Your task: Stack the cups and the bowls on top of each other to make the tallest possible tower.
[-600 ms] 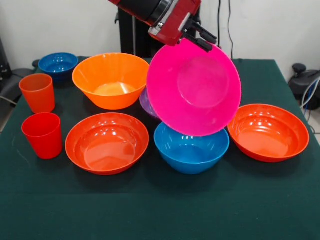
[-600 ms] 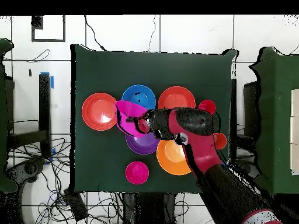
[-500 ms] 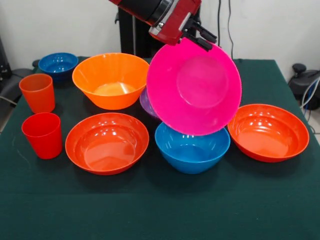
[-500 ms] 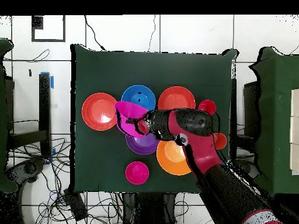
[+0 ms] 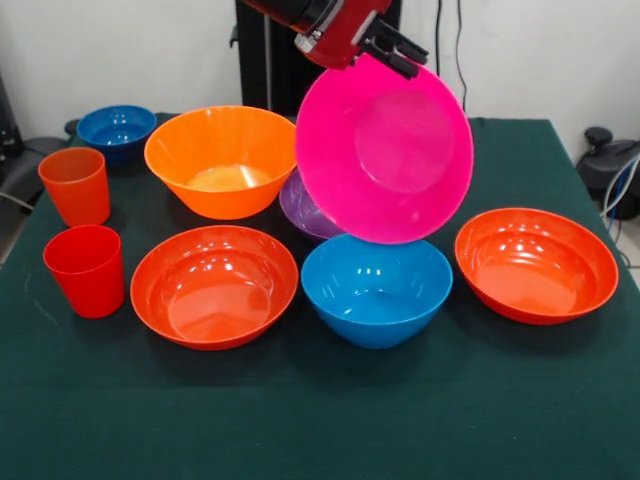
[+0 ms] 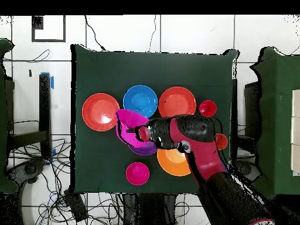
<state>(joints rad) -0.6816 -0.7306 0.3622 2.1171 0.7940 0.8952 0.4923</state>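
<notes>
The jaws grip the pink bowl (image 5: 385, 150) by its rim, tilted above the light blue bowl (image 5: 375, 290).

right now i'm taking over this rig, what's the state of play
Gripper: shut on the rim of the big pink bowl, held tilted in the air above the light blue bowl and purple bowl.
On the table, all separate: orange bowl, two red-orange bowls, dark blue bowl, small crimson bowl, orange cup, red cup.
Done: nothing stacked.
Left: the whole tower.
</notes>
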